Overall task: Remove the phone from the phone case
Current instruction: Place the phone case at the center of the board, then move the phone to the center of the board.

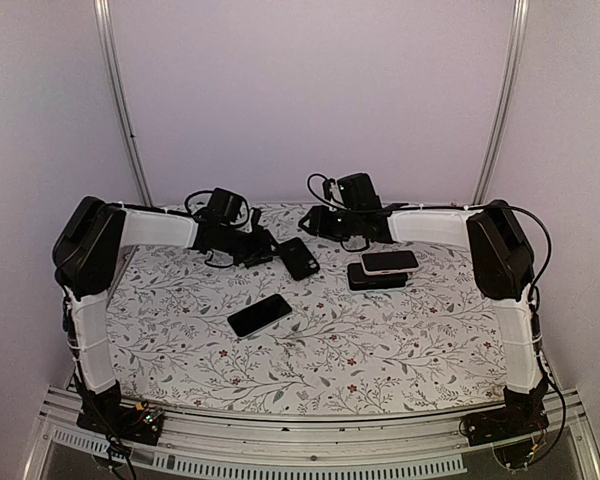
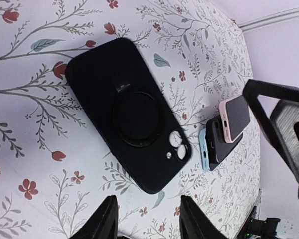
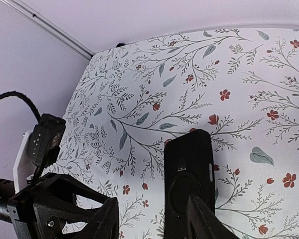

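Left gripper (image 2: 148, 220) gapes toward phone case (image 2: 129, 114), camera end nearest.

On the flower-printed cloth table (image 1: 380, 350), the flat black rubbery phone case (image 1: 299, 258) lay back-up toward the far middle. The left gripper (image 1: 266, 252) sat just left of it, fingers apart, and the right gripper (image 1: 318, 224) sat just behind it and slightly to the right, fingers also spread. A black slab smartphone (image 1: 260, 315) lay nearer the arm bases, in front of the case and to its left, apart from it. To the right of the case was a stack: a pink-edged rectangular phone (image 1: 390, 262) lay on top of a dark rectangular phone (image 1: 375, 280), in front of the right gripper.
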Controlling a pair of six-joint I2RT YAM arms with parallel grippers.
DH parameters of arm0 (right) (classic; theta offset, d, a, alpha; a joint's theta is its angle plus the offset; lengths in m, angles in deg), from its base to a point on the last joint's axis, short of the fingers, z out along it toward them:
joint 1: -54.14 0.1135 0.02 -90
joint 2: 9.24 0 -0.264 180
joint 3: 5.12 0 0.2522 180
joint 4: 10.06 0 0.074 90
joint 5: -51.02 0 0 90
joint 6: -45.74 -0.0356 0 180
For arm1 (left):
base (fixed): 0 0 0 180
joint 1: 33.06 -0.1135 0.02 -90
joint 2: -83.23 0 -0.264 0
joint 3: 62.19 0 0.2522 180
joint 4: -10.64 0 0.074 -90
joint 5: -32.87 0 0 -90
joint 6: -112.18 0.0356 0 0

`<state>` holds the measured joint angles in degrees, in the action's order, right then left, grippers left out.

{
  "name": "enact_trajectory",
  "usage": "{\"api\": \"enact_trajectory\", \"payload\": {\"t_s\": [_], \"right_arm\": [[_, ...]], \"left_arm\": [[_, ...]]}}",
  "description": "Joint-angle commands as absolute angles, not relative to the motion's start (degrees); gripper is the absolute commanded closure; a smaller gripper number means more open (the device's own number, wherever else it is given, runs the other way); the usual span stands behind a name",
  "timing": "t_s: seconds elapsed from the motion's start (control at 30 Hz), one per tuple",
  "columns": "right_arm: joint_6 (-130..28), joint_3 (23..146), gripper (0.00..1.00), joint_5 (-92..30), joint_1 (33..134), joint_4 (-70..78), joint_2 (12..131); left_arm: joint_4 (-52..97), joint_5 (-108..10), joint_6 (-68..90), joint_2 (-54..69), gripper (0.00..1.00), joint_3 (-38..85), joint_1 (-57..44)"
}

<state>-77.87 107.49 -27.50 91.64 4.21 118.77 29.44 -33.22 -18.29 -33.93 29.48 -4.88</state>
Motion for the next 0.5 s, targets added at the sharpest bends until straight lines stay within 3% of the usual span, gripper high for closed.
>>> {"api": "enact_trajectory", "payload": {"t_s": [0.0,0.17,0.47], "right_arm": [[-76.6,110.2,0.49,-29.9,90.3,5.9,120.3],[-74.3,109.2,0.42,-31.8,88.8,8.6,118.9],[-69.6,95.7,0.17,-33.6,85.5,9.4,108.0]], "left_arm": [[30.0,-34.1,-17.2,-30.4,0.56,28.2,-5.4],[30.0,-33.6,-17.1,-29.6,0.55,27.9,-5.4],[29.9,-33.1,-16.2,-28.3,0.53,27.4,-5.4]]}}
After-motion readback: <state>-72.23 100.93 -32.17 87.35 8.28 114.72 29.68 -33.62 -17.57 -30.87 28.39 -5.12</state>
